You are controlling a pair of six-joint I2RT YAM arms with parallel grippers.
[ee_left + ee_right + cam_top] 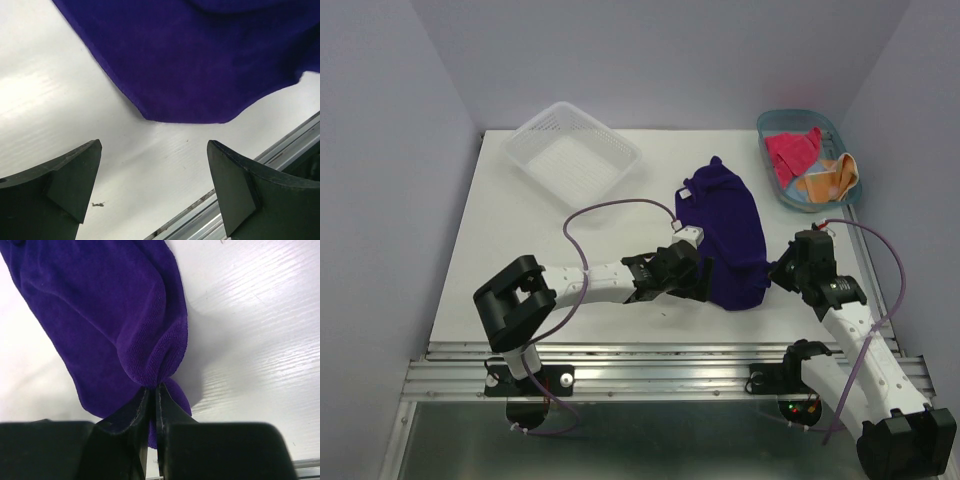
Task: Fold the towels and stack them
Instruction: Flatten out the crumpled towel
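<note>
While the right gripper [153, 392] is pinching the towel [100, 315], the left gripper [152, 147] (spread wide) is likely needing a matching corner.

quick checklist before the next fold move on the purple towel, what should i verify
1. Grip of right claw on purple towel: ok, shut on a bunched edge.
2. State of left claw: ok, open and holding nothing, towel edge just ahead of it.
3. Purple towel lying flat: not ok, it is rumpled.
4. Layers pinched on the right: cannot tell whether one or more.
5. Pink towel and orange towel out of the way: ok, both in the blue tray.
6. White basket apart from the purple towel: ok.
</note>
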